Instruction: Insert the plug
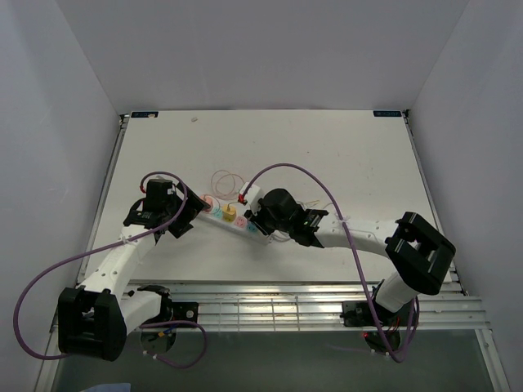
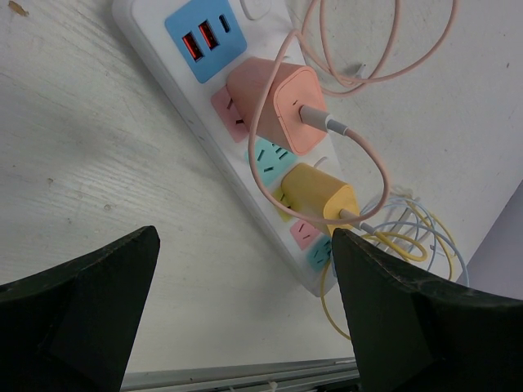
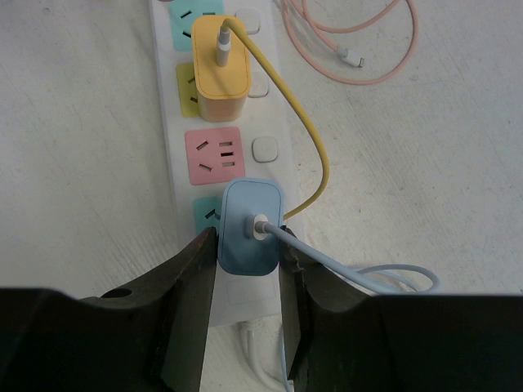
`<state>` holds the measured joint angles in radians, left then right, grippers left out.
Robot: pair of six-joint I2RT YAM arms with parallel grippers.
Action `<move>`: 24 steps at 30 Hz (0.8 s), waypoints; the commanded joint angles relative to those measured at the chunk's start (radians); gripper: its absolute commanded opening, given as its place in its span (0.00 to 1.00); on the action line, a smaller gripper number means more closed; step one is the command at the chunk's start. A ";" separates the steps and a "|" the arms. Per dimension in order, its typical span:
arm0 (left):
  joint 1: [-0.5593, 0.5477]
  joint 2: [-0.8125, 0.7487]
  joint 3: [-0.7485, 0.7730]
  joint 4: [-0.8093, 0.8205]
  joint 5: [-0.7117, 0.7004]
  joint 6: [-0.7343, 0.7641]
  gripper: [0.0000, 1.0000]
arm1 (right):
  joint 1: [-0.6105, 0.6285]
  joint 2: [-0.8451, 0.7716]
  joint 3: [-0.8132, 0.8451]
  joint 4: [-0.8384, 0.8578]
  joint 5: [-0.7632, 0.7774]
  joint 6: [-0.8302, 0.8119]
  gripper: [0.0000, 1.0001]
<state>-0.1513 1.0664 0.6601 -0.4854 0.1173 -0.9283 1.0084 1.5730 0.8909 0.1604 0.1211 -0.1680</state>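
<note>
The blue plug [image 3: 252,233] is sitting over the teal socket [image 3: 202,214] at the near end of the white power strip [image 3: 260,184]. I am clamping it between the fingers of my right gripper [image 3: 248,245], which are pressing on its two sides and standing only partly closed, as wide as the plug's body. I cannot tell whether its prongs are fully in (its body is covering the slots). Its pale blue cable [image 3: 343,265] is trailing off toward 4 o'clock.

At 12 o'clock from the blue plug, just beside it, a pink socket [image 3: 216,155] is lying uncovered. Farther along at 12 o'clock the yellow plug [image 3: 221,69] is sitting in its socket, its yellow cable [image 3: 315,139] curving down toward 5 o'clock and passing behind the blue plug. In my left wrist view the pink plug [image 2: 278,102] is sitting next along the strip, with a blue USB panel [image 2: 204,37] at 11 o'clock from it.

My left gripper [image 2: 245,245] is hanging over the table [image 1: 343,163] beside the strip's far end, spread fully wide and gripping nothing.
</note>
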 commanded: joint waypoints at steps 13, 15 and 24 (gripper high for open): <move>0.013 0.000 0.015 0.014 -0.004 0.020 0.98 | 0.001 0.039 -0.038 -0.084 -0.078 -0.122 0.08; 0.015 0.006 0.016 0.015 -0.002 0.022 0.98 | 0.001 0.039 -0.041 -0.075 -0.109 -0.126 0.08; 0.024 0.023 0.030 0.013 -0.007 0.034 0.98 | -0.022 0.077 -0.014 -0.154 -0.196 -0.150 0.08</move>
<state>-0.1383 1.0851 0.6613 -0.4850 0.1165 -0.9096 0.9871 1.5867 0.8833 0.1600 -0.0029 -0.3149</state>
